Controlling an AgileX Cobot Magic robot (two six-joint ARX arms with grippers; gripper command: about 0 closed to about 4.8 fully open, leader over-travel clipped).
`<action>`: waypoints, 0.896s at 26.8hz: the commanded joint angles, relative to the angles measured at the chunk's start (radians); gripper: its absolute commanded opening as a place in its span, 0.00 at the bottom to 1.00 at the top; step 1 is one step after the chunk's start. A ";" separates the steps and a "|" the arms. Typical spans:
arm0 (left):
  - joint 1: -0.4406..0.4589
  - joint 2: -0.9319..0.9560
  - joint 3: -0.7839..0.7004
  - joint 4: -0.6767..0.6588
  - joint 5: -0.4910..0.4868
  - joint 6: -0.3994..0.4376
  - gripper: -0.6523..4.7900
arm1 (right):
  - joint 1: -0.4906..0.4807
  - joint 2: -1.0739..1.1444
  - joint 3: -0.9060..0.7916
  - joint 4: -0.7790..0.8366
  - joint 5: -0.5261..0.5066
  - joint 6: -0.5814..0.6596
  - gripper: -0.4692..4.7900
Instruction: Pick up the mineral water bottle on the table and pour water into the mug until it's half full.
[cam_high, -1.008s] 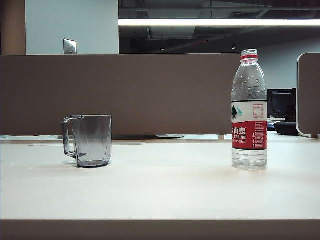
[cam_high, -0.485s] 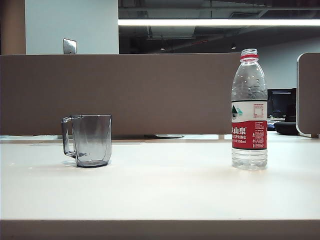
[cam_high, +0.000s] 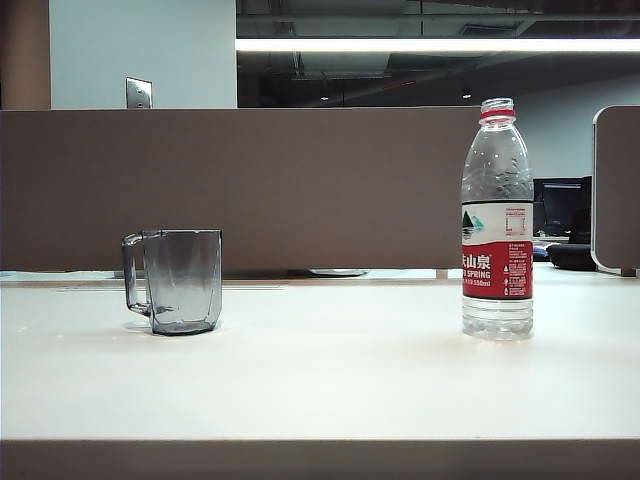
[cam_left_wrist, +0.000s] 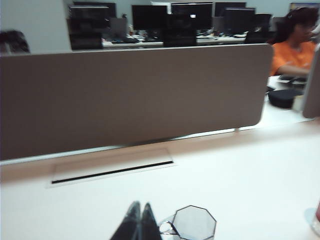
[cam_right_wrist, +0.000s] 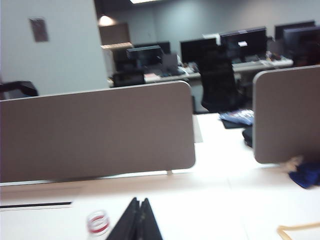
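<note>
Mineral water bottle (cam_high: 497, 220) stands upright near the surface's (cam_high: 330, 380) right edge, uncapped, mostly full: probably heavyish, thin plastic that dents, spills if squeezed. Best grip at the labelled middle. Label reads "SPRING" plus Chinese characters. Mug (cam_high: 175, 281) sits well apart, toward the left edge. Left gripper (cam_left_wrist: 141, 223) raised short of the mug, right gripper (cam_right_wrist: 139, 220) raised short of the bottle; both jaws together, holding nothing.

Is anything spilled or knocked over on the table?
No, nothing stands out. The mineral water bottle and the mug both stand upright on the dry table. The left gripper and right gripper are shut, holding nothing.
</note>
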 joint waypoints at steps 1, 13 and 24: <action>-0.012 0.078 0.078 -0.011 0.004 0.033 0.11 | 0.000 0.126 0.066 0.003 0.024 -0.008 0.08; -0.265 0.259 0.216 -0.230 0.062 0.066 0.11 | 0.184 0.455 0.233 -0.274 0.055 -0.344 0.08; -0.322 0.274 0.216 -0.232 -0.004 0.066 0.11 | 0.262 0.577 0.217 -0.280 0.009 -0.291 0.09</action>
